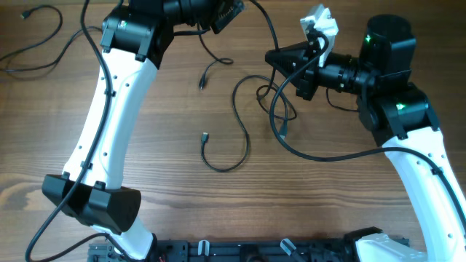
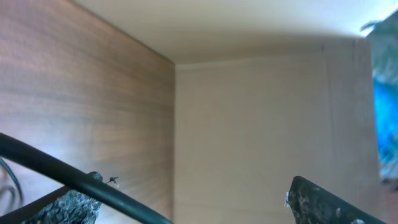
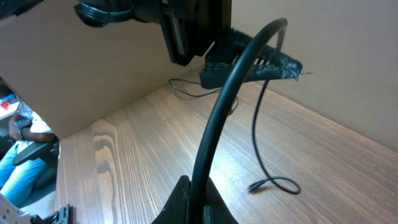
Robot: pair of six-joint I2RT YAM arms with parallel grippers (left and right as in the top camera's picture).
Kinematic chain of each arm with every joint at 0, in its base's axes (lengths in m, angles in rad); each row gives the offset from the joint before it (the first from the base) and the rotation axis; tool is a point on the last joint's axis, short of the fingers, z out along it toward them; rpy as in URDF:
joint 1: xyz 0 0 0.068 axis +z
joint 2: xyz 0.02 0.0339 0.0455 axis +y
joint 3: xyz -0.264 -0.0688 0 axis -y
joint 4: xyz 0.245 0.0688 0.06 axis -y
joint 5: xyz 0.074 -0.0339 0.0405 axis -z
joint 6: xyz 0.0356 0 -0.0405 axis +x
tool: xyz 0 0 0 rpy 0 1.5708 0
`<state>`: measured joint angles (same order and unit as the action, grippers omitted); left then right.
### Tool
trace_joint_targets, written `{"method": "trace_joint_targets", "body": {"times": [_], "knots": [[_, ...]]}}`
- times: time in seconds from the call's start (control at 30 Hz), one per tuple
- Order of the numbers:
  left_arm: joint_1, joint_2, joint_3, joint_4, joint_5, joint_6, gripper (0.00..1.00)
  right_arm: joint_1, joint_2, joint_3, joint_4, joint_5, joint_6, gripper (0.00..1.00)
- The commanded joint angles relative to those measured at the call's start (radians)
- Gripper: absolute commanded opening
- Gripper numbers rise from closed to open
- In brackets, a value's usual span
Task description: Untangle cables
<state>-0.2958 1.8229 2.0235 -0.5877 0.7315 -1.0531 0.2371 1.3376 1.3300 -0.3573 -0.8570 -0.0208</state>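
My right gripper [image 1: 277, 58] points left over the table's middle and is shut on a black cable [image 3: 214, 124]. In the right wrist view this cable arcs from my jaws [image 3: 198, 190] up to the left gripper [image 3: 249, 65]. My left gripper [image 1: 224, 16] is at the far centre, raised and open. In the left wrist view a black cable [image 2: 74, 182] lies across its left finger, with the fingers [image 2: 193, 190] wide apart. A loose black cable [image 1: 244, 138] curves on the table, its plug at the left. Another strand [image 1: 207, 73] lies below the left gripper. Several loops [image 1: 273, 98] tangle under my right gripper.
A separate black cable [image 1: 33, 47] lies at the far left corner. A beige panel [image 2: 249, 124] stands behind the wooden table [image 1: 328, 196]. A black rail [image 1: 240, 251] runs along the front edge. The white arms cross the left and right sides.
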Motion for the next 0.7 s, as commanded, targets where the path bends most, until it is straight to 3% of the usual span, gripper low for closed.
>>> {"method": "trace_joint_targets", "body": {"times": [0.0, 0.1, 0.33, 0.47, 0.67], "knots": [[-0.019, -0.01, 0.004, -0.007, 0.013, -0.169, 0.97, 0.001, 0.007, -0.002, 0.003, -0.029, 0.007, 0.04], [-0.039, -0.01, 0.004, -0.011, 0.013, -0.191, 0.97, 0.001, 0.007, -0.003, 0.005, -0.028, 0.033, 0.05], [-0.092, -0.01, 0.004, -0.014, 0.011, -0.19, 0.84, 0.001, 0.014, -0.003, 0.004, -0.027, 0.054, 0.04], [-0.092, -0.01, 0.004, -0.014, 0.012, -0.19, 0.64, 0.001, 0.014, -0.003, 0.003, 0.026, 0.111, 0.04], [-0.092, -0.01, 0.004, -0.014, 0.011, -0.19, 0.45, 0.001, 0.014, -0.002, 0.004, 0.052, 0.136, 0.04]]}}
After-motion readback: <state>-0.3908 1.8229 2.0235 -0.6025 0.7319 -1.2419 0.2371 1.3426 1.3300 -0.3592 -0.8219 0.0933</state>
